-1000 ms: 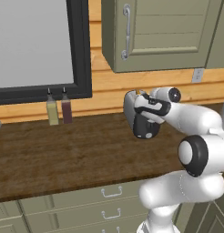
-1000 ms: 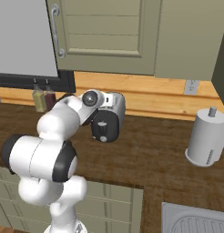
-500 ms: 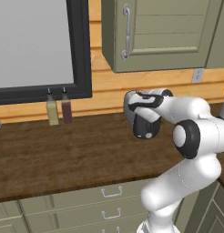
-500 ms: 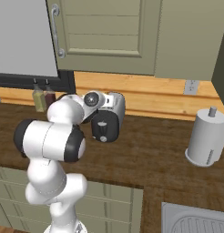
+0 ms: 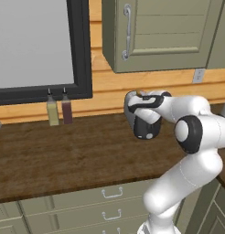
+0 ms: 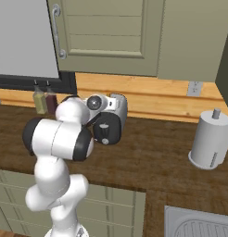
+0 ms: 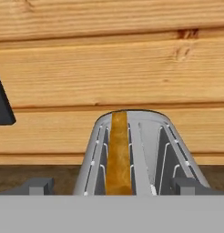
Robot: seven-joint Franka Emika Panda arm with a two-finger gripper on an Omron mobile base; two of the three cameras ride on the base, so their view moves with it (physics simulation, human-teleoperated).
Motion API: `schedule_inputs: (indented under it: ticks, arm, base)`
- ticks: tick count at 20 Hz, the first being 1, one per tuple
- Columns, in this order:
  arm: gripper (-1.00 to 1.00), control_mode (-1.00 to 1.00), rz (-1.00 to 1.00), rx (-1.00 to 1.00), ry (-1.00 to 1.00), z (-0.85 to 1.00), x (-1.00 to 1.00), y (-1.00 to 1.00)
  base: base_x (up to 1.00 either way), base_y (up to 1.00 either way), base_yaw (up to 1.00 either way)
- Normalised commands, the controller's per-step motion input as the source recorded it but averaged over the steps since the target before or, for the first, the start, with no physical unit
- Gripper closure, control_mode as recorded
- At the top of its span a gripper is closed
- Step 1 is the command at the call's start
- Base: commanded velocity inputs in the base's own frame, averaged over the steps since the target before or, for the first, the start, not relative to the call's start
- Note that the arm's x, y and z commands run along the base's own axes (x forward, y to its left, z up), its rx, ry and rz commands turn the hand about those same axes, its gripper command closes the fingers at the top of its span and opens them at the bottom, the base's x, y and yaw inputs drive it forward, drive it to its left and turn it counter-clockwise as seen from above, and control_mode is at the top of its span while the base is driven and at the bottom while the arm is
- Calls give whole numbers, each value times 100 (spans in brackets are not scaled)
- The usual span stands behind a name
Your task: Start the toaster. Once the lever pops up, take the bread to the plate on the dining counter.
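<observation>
Since the earlier frames the arm had reached further forward, bringing the gripper (image 7: pixel 111 189) low over the toaster (image 5: pixel 142 119). The bread (image 7: pixel 117 154) sat edge-up in the left slot in the hand view, ready for toasting. Its fingertips (image 7: pixel 37 185) stood wide apart either side of the toaster, holding nothing, probably to reach the lever.

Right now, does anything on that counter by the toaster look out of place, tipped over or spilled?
Nothing stands out. The toaster stands upright on the worktop, with the bread seated straight in one slot. The two bottles and the paper towel roll are upright, and no spill shows.
</observation>
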Motion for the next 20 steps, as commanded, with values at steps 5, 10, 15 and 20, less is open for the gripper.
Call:
schedule_inputs:
  ticks: [5,10,15,20]
  arm:
    - [-100,-100,0,0,0,-1,12,0]
    - [100,-100,0,0,0,-4,1,0]
    - [100,-100,0,0,0,-5,3,0]
    - [100,-100,0,0,0,14,0,0]
  base:
    - [0,0,0]
    - [0,0,0]
    - [0,0,0]
    - [0,0,0]
